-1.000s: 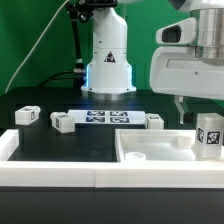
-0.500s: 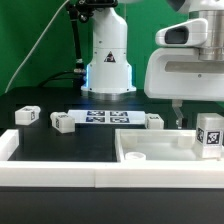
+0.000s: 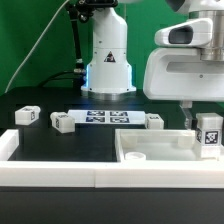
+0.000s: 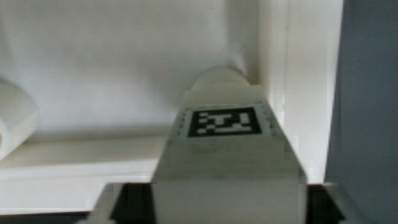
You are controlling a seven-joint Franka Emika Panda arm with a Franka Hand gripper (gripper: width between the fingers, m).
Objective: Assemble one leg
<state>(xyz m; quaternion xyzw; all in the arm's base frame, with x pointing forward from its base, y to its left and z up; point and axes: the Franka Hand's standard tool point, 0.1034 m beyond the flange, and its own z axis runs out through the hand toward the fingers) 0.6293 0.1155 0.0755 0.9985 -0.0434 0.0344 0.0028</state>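
Holding the leg (image 3: 209,136) straight is the main job right now. The gripper (image 3: 197,122) is at the exterior view's right, over the near right corner of the big white tray (image 3: 160,152). The leg stands upright there, with a black-and-white tag facing us. One thin finger (image 3: 186,113) shows just beside the leg. The wrist view shows the leg (image 4: 226,140) running out from between the jaws toward a corner of the tray (image 4: 107,70), so the fingers look closed on it. How hard they squeeze, I cannot tell.

To do this step well, I think the arm should turn the leg slowly to screw it in and keep it from tipping. The leg's end should meet the spot in the tray corner square on, not at a slant. If it is off to one side, a small nudge is better than a push. Whether the leg already touches the tray is hidden.

Three more small legs (image 3: 62,122) lie on the black table (image 3: 40,140), near the marker board (image 3: 105,118), well apart from the gripper.
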